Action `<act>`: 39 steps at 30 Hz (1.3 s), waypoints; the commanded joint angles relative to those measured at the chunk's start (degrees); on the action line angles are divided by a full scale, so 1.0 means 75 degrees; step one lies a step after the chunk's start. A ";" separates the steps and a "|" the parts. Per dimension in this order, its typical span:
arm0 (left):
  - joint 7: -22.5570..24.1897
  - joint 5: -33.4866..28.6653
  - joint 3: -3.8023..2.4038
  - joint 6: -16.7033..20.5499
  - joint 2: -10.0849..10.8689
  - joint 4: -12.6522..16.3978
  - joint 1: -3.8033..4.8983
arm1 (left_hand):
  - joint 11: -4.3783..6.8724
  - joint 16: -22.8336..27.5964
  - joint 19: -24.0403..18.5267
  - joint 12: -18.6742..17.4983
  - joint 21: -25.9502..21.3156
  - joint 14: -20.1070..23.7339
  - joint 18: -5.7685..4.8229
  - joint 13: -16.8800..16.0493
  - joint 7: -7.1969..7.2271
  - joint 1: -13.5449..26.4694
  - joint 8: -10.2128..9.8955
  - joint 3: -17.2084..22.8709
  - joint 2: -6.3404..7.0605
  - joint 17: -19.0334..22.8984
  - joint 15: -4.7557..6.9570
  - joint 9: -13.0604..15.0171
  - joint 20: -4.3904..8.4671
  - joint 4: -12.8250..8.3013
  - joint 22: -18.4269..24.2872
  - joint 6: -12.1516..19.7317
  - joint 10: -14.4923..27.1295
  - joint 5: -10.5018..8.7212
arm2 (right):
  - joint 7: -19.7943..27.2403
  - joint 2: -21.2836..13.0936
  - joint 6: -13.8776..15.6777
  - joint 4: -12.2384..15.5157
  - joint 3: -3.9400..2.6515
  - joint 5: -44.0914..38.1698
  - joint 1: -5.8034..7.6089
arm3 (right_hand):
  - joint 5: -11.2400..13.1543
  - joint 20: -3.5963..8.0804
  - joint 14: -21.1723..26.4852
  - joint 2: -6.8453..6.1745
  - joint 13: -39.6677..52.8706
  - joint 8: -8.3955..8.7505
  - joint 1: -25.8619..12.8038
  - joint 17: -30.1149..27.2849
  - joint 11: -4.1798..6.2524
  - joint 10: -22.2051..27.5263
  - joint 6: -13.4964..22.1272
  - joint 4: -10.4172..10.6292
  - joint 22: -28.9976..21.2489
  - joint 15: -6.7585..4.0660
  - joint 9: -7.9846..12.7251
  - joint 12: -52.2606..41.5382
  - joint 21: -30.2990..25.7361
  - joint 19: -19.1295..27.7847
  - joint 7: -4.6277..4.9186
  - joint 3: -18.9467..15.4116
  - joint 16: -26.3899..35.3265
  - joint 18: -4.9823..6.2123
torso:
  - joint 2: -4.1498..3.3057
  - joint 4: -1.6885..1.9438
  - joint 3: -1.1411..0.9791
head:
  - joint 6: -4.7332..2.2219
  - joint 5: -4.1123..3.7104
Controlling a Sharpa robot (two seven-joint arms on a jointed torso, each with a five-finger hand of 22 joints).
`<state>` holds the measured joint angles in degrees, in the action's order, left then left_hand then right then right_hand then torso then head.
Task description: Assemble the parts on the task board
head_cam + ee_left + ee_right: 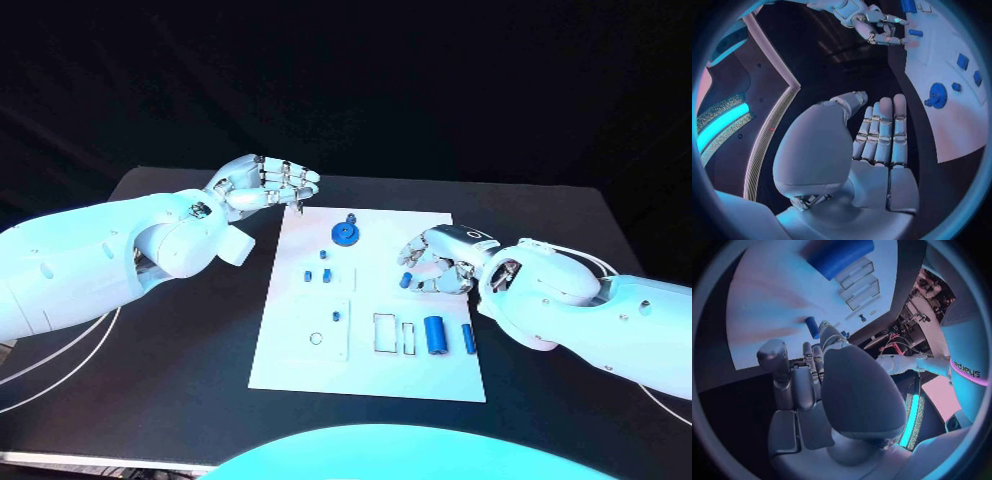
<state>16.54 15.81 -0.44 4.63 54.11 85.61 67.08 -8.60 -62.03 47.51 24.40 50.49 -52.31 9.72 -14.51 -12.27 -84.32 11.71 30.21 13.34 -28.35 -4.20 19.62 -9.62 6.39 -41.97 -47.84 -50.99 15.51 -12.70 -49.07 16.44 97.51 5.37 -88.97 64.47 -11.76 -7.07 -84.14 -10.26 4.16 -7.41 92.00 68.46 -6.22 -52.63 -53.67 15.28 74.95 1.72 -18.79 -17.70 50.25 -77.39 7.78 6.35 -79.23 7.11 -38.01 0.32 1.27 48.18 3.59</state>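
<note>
Where the task board (296, 365) comes nearest you, its front edge is bare white; just beyond, on the rt side, two blue cylinders (434, 335) lie side by side next to a rectangular slot outline (387, 333). A round hole (316, 339) sits to their left.

Mid-board: several small blue pieces (326, 273) stand left of centre. Your right hand (438, 262) is over the board's rt edge at this level, fingers curled down toward the surface. A small blue part (812, 326) shows at the fingertips (827, 332) in the right wrist view; head view has a blue piece (407, 279) just under the fingers. Cannot tell if it's pinched or only touched, so grip state unconfirmed.

Farther back: blue gear (345, 233) w/ a small knob lies flat near the board's far edge, apart from both hands. Left wrist view shows it too (937, 95).

Farthest: your left hand (267, 186) hovers off the board's far left corner, over the black table (173, 400). Left wrist view shows its fingers (882, 131) straight and side by side, thumb apart, palm empty, holding nothing.
</note>
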 commanded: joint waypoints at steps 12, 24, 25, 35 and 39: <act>0.0049 -0.0025 -0.0002 -0.0153 0.0000 0.0011 0.0000 | -0.0012 0.0045 0.0004 0.0032 -0.0039 -0.0003 0.0109 0.0011 -0.0005 0.0040 -0.0024 -0.0045 -0.0006 0.0012 -0.0039 -0.0007 -0.0018 -0.0015 0.0013 0.0062 0.0060 0.0032 | -0.0098 0.0229 -0.0244 -0.0246 0.0040 -0.0119 -0.0090 | -0.0017 0.0119 -0.0226 0.0077 -0.0074 -0.0089 0.0039 0.0222 0.0124 -0.0795 -0.0476 0.0168 0.0343 -0.0164 0.0012 0.0085 0.0545 -0.0305 0.0084 0.0919 -0.0134 -0.0141 | 0.0003 -0.0008 0.0003 | 0.0042 0.0014; 0.0035 -0.0027 -0.0002 -0.0174 -0.0006 0.0004 0.0000 | -0.0012 0.0045 0.0004 0.0032 -0.0039 -0.0003 0.0109 0.0011 -0.0005 0.0040 -0.0024 -0.0045 -0.0006 0.0012 -0.0039 -0.0007 -0.0018 -0.0015 0.0013 0.0062 0.0060 0.0032 | -0.0170 0.0376 -0.0056 -0.0305 0.0058 -0.0185 -0.0161 | -0.0003 0.0156 -0.0243 -0.0066 -0.0057 -0.0158 -0.0185 0.0258 0.0175 -0.1250 -0.0770 0.0121 0.0467 -0.0204 -0.0024 0.0383 0.0707 -0.0379 0.0063 0.1881 -0.0161 -0.0169 | 0.0003 -0.0003 -0.0004 | 0.0046 0.0001; 0.0033 -0.0027 -0.0002 -0.0176 -0.0006 0.0004 0.0000 | -0.0012 0.0045 0.0004 0.0032 -0.0039 -0.0003 0.0109 0.0011 -0.0005 0.0040 -0.0024 -0.0045 -0.0006 0.0012 -0.0039 -0.0007 -0.0018 -0.0015 0.0013 0.0062 0.0060 0.0032 | -0.0191 0.0385 -0.0023 -0.0316 0.0059 -0.0202 -0.0168 | -0.0004 0.0166 -0.0246 -0.0052 -0.0053 -0.0184 -0.0173 0.0267 0.0188 -0.1321 -0.0819 0.0093 0.0487 -0.0217 -0.0042 0.0399 0.0742 -0.0392 0.0055 0.2010 -0.0166 -0.0174 | 0.0003 -0.0003 -0.0003 | 0.0046 -0.0003; 0.0016 -0.0028 -0.0002 -0.0195 -0.0010 0.0000 0.0000 | -0.0012 0.0062 0.0011 0.0051 -0.0060 -0.0010 0.0111 0.0018 -0.0006 0.0042 -0.0018 -0.0054 -0.0025 0.0014 -0.0040 -0.0008 -0.0021 -0.0020 0.0029 0.0064 0.0070 0.0036 | -0.0409 0.0402 0.0491 -0.0342 0.0062 -0.0336 -0.0208 | 0.0011 0.0296 -0.0285 0.0138 0.0021 -0.0582 -0.0546 0.0342 0.0381 -0.2120 -0.1190 -0.0057 0.0682 -0.0374 -0.0372 0.0490 0.1091 -0.0517 -0.0112 0.2890 -0.0216 -0.0229 | 0.0007 -0.0006 0.0001 | 0.0059 -0.0007; 0.0010 -0.0028 -0.0002 -0.0201 -0.0011 -0.0002 0.0000 | -0.0012 0.0062 0.0011 0.0051 -0.0060 -0.0010 0.0111 0.0018 -0.0006 0.0042 -0.0018 -0.0054 -0.0025 0.0014 -0.0040 -0.0008 -0.0021 -0.0020 0.0029 0.0064 0.0070 0.0036 | -0.0452 0.0381 0.0647 -0.0325 0.0062 -0.0356 -0.0212 | 0.0014 0.0336 -0.0293 0.0090 0.0037 -0.0755 -0.0671 0.0352 0.0429 -0.2299 -0.1195 -0.0236 0.0728 -0.0412 -0.0568 0.0581 0.1149 -0.0542 -0.0151 0.3128 -0.0225 -0.0240 | 0.0008 -0.0004 0.0000 | 0.0057 -0.0011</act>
<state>16.39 15.81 -0.43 4.22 54.10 85.55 67.07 -8.81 -61.77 47.51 24.40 50.25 -52.31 9.72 -14.42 -12.27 -84.32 11.71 30.05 13.34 -28.31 -4.20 19.63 -9.62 6.23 -41.79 -47.84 -50.78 15.51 -15.30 -46.16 19.07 94.94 5.85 -90.62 62.91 -11.46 -4.61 -84.13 -10.41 4.39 -12.00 87.14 71.09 -6.02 -66.54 -62.34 13.49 74.93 -0.95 -20.87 -13.56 58.58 -81.06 7.23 29.45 -80.68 6.46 -37.97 0.29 1.27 48.63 3.53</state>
